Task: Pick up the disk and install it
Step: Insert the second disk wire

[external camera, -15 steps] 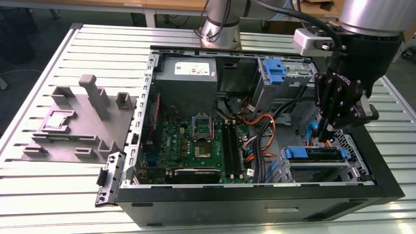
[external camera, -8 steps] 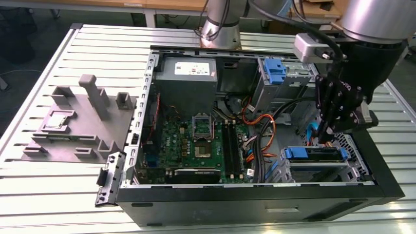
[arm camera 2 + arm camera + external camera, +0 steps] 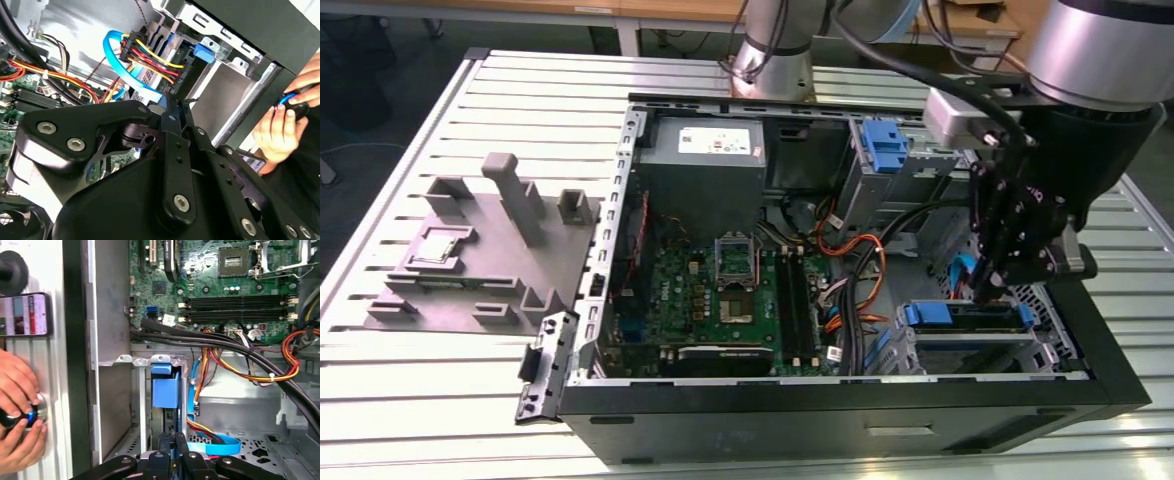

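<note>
Exterior view: gripper (image 3: pixel 987 290) above disk (image 3: pixel 967 316) in its bay.
Claw: looks pinched together; you grip nothing.
Handling: rigid, heavyish, shock-sensitive; take blue frame edges.

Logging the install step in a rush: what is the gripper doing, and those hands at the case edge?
Gripper: fingers together, empty, above the disk in its bay.
Person's hands: holding a small round device with a blue ring.

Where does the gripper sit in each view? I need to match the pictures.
Exterior view: gripper at the exterior view's right, above the disk.
First wrist view: gripper close before the disk.
Second wrist view: gripper beside the blue cable.
Shared landmark: the motherboard.
</note>
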`<state>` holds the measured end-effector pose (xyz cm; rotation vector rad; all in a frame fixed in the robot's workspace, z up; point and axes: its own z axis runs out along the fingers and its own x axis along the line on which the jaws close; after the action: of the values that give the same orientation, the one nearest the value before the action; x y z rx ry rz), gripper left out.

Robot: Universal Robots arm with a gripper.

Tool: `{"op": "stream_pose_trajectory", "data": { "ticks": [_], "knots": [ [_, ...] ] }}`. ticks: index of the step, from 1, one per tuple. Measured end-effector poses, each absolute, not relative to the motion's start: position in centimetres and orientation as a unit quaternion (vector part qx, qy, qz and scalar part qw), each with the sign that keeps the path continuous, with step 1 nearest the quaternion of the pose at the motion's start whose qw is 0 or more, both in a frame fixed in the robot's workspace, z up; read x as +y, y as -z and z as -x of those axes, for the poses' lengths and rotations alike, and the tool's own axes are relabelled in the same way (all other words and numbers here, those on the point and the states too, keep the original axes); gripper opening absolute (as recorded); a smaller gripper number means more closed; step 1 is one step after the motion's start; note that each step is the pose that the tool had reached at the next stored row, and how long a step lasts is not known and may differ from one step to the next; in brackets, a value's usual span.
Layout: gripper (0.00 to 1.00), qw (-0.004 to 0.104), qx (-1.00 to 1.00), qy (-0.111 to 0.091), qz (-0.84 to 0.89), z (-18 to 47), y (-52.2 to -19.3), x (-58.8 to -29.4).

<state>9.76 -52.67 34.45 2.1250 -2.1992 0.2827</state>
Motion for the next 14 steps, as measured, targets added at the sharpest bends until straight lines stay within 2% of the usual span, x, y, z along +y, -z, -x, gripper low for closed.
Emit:
{"op": "stream_pose_trajectory", "data": {
  "ticks": [6, 14],
  "knots": [
    [0.16, 0.011, -0.718, -0.072, -0.692, -9.5, -34.3, -53.3],
    [0.16, -0.002, -0.719, -0.065, -0.692, -9.4, -34.0, -54.8]
  ]
}}
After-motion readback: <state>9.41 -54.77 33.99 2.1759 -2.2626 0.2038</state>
